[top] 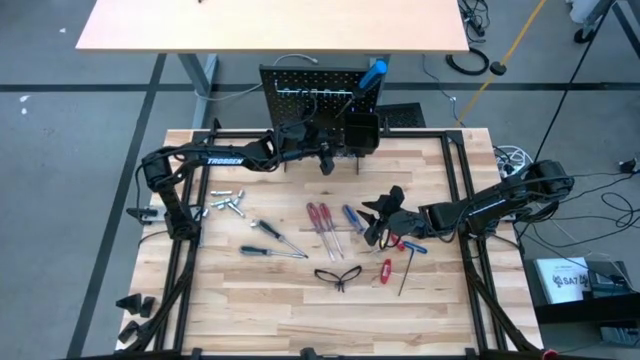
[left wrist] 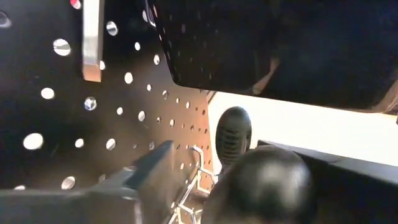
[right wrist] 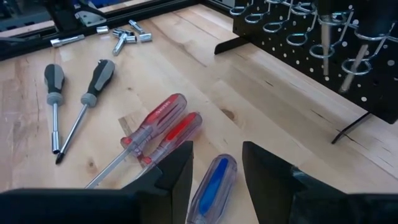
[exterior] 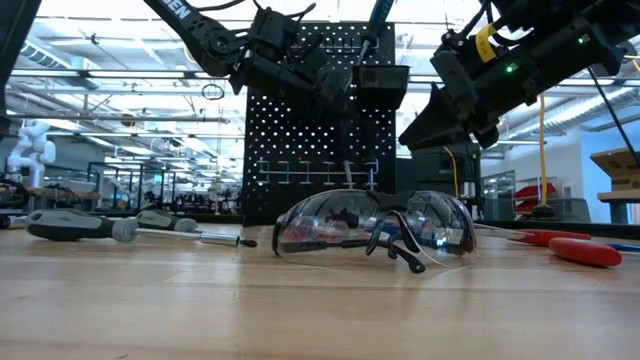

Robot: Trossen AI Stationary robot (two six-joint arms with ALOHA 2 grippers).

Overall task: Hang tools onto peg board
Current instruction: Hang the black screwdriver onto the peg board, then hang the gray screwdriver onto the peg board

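Blue-handled screwdriver (right wrist: 212, 180) on table, beyond open right gripper (right wrist: 216, 163) fingers

Blue-handled screwdriver (right wrist: 211, 185) cut off at picture edge in right wrist view, tip unseen. Left gripper (top: 326, 160) fingertips blurred against peg board (top: 300, 88); gripper open. Small silver pieces (top: 222, 203), 9 o'clock of table, too small for identification.

White "TROSSEN" lettering on the left arm (top: 225, 158), upper link, approx 10 o'clock from desk centre, high view. White box (top: 563, 279) on the floor at approx 4 o'clock, off the desk edge, has dark print that looks like "SA7" w/ a round logo, not certain. Red screwdriver handle (right wrist: 163, 113) carries tiny print, unreadable. No other legible text.
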